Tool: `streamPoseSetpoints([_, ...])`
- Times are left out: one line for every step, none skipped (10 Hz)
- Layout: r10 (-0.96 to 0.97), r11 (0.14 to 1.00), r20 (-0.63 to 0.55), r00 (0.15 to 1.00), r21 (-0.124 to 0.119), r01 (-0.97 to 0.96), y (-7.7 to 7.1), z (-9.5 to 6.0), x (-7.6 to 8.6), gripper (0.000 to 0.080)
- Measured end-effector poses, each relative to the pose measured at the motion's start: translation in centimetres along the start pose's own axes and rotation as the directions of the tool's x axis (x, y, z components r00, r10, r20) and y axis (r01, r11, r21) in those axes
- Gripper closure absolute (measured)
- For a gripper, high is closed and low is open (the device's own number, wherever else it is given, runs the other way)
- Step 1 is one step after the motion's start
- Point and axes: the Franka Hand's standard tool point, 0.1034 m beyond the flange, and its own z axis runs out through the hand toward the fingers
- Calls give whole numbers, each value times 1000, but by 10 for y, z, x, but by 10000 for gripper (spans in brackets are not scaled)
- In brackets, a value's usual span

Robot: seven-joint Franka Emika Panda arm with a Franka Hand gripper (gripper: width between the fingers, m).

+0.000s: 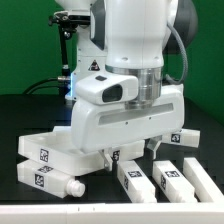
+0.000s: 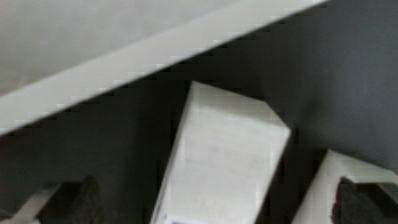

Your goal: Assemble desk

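Observation:
My gripper (image 1: 132,153) hangs low over the black table, open, its two dark fingers (image 2: 71,202) standing on either side of one white block leg (image 2: 222,150) without touching it. In the exterior view that leg (image 1: 133,180) lies just below the hand. Two more legs (image 1: 172,180) (image 1: 205,178) lie side by side toward the exterior view's right. The desk's white rimmed panel (image 1: 48,150) lies toward the exterior view's left, with another tagged leg (image 1: 50,182) in front of it. In the wrist view a broad white edge (image 2: 107,60) crosses beyond the leg.
A tagged white piece (image 1: 186,137) shows past the hand on the exterior view's right, partly hidden. A black stand (image 1: 66,45) rises at the back. The arm's white body (image 1: 130,40) blocks the middle of the scene.

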Motion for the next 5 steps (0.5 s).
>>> streamPoseSetpoints([-6,1000,-2,1000,0,6,-1,4,-1,150])
streamPoseSetpoints([-18,1000,-2,1000,1,18,-1,7,-2,150])
streamPoseSetpoints([-26,1000,-4,1000,0,26,0,9,-3,150])
streamPoseSetpoints([-30,1000,-8,1000,-2,30,1,11,-4,150])
streamPoseSetpoints([-31,1000,-9,999,-2,31,0,10,-3,150])
